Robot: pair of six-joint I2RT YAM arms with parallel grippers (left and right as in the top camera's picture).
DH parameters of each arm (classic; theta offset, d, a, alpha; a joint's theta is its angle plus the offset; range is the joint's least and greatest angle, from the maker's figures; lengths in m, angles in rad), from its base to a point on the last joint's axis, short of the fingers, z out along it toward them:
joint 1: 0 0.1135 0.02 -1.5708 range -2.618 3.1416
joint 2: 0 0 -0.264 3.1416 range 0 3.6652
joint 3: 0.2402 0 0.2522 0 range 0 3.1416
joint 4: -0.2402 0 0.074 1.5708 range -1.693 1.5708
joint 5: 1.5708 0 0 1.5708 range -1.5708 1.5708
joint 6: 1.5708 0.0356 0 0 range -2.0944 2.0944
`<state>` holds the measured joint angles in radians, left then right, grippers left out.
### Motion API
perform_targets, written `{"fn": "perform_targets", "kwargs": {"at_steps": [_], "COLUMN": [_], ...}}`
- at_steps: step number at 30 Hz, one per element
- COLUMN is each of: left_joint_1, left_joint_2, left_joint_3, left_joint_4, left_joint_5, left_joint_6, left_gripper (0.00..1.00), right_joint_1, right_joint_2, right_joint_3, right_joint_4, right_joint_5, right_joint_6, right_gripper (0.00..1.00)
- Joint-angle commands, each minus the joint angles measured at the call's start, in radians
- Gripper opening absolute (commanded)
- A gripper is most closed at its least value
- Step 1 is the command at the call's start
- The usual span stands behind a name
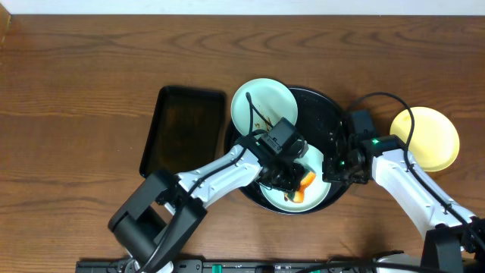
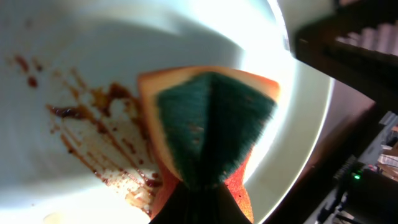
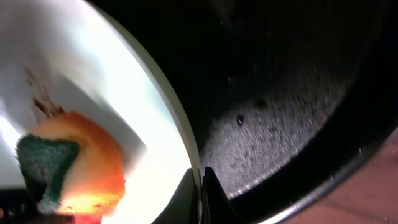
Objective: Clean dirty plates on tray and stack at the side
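Observation:
The round black tray (image 1: 333, 110) holds two mint-white plates. One plate (image 1: 261, 106), smeared with brown sauce, leans over the tray's far left rim. My left gripper (image 1: 292, 178) is shut on an orange and green sponge (image 1: 303, 186) and presses it on the front plate (image 1: 322, 193). The left wrist view shows the sponge (image 2: 211, 124) beside sauce smears on this plate (image 2: 93, 50). My right gripper (image 3: 200, 186) is shut on this plate's rim (image 3: 180, 130); it also shows in the overhead view (image 1: 331, 171). The pale yellow plate (image 1: 424, 138) lies on the bare table to the right.
A rectangular black tray (image 1: 184, 130) lies left of the round tray. The right arm's cable loops over the round tray's right edge and the yellow plate. Brown wood tabletop (image 1: 91, 68) surrounds everything.

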<state>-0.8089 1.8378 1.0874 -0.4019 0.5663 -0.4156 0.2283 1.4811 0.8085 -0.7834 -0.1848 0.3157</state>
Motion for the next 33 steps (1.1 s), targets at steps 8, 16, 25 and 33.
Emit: {"fn": "perform_targets", "kwargs": {"at_steps": [8,16,25,33], "left_joint_1": [0.001,0.000,0.000,0.000], "left_joint_2": [0.025,0.025,0.025,0.025], "left_joint_3": [0.022,0.022,0.022,0.022], "left_joint_4": [-0.015,-0.015,-0.019,-0.023], "left_joint_5": [-0.285,-0.351,-0.350,-0.350], "left_joint_6": [-0.005,-0.006,-0.006,-0.005], "left_gripper": [0.08,0.09,0.09,0.09], "right_joint_1": [0.011,0.011,0.011,0.011], "right_joint_2": [0.006,0.006,0.006,0.049], "right_joint_3": [-0.005,-0.005,-0.005,-0.007], "right_joint_4": [-0.055,-0.054,0.035,0.085], "right_joint_5": [0.080,0.079,-0.006,-0.006], "right_joint_6": [0.029,0.028,0.028,0.029], "right_gripper": [0.01,0.01,0.33,0.20]}}
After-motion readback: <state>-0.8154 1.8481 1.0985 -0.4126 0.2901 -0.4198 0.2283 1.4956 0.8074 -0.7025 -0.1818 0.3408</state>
